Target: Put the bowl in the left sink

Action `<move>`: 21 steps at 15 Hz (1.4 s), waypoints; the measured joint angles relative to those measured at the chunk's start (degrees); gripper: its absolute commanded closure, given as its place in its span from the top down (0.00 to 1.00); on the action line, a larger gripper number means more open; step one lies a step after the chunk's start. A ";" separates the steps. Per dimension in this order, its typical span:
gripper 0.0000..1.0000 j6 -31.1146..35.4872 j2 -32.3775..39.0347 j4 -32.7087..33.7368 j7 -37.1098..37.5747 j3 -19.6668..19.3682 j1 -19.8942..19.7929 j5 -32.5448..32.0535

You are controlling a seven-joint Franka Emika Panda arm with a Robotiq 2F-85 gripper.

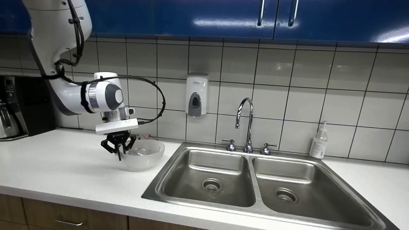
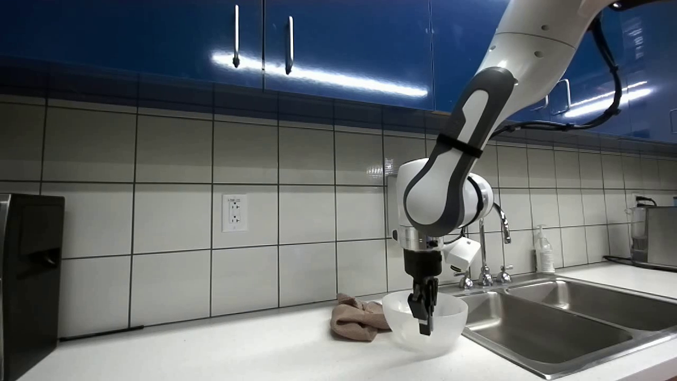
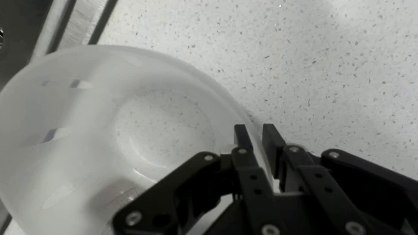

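A translucent white bowl stands on the white counter just left of the sink; it also shows in an exterior view and fills the left of the wrist view. My gripper points down at the bowl's rim, on the side away from the sink; it also shows in an exterior view. In the wrist view its fingers stand a narrow gap apart, one inside and one outside the rim. Whether both press the wall is unclear. The left sink shows bare metal and a drain.
A brown cloth lies behind the bowl. The chrome faucet stands behind the sink divider. The right sink adjoins. A soap bottle stands at the back right. A black coffee maker stands at the far left.
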 measured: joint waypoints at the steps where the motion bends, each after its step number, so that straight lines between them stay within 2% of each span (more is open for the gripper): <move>1: 0.00 0.00 0.00 0.05 -0.02 0.01 0.00 0.06; 10: 0.01 -0.26 -0.08 0.42 -0.01 0.03 -0.10 0.11; 21: 0.01 -10.56 -7.29 1.82 0.77 -2.05 -1.32 -0.96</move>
